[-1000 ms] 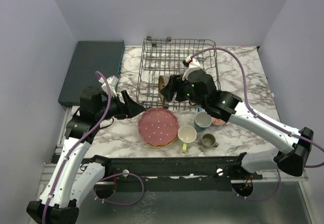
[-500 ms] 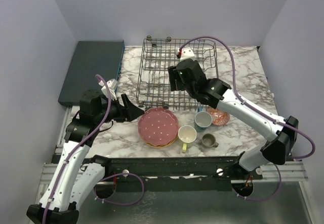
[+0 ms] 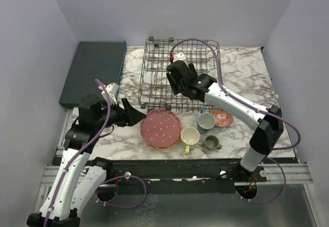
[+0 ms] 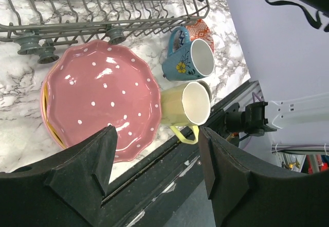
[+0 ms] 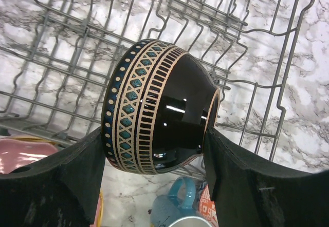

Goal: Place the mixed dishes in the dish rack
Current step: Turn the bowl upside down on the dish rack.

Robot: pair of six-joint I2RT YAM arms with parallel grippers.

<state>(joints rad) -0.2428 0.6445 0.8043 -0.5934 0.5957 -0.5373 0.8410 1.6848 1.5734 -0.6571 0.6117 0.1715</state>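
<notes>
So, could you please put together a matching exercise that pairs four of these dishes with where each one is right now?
Things:
1 pink plate
2 blue mug
3 dark patterned bowl
4 olive-grey mug

Places:
A in the right gripper, over the dish rack
B atop other plates
C between the yellow mug and the red bowl
D just in front of the blue mug

Pairs: 1-B, 2-C, 3-A, 4-D

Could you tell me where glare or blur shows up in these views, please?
Right wrist: bright glints on the glossy dark patterned bowl, in focus. Left wrist: soft sheen on the pink plate. Top external: even light, faint shadows, no glare.
</notes>
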